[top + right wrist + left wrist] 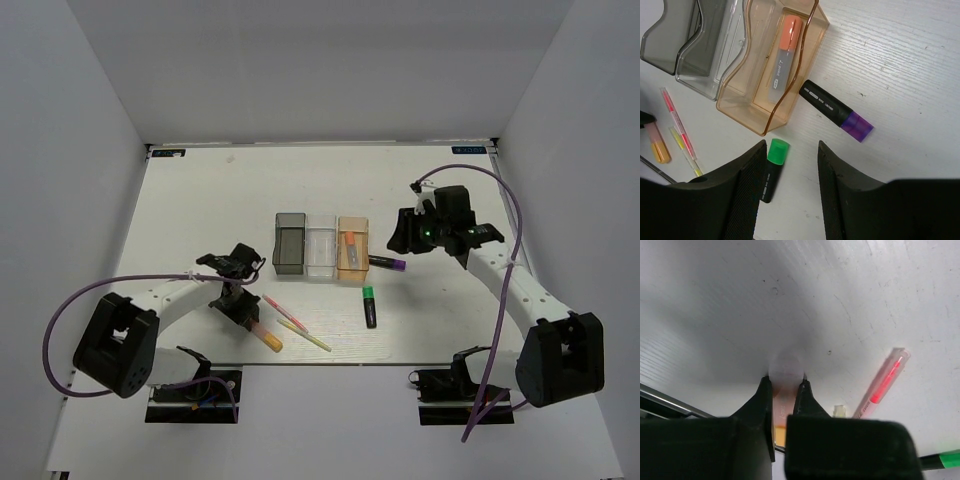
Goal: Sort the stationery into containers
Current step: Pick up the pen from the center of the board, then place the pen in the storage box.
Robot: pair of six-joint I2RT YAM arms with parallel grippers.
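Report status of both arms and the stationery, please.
Left jaws shut on orange pen. Right jaws open, empty. Pink pen close beside, not touching.

I see the orange-tan bin (pixel 737 85) as glossy translucent plastic; the clear bin (pixel 322 270) and smoky grey bin (pixel 288 262) joined to it look alike. Just beside it, the purple-capped highlighter (pixel 827 106) has a satin black plastic body. The white table (pixel 900 55) under it looks matt, finely ribbed, scuffed.
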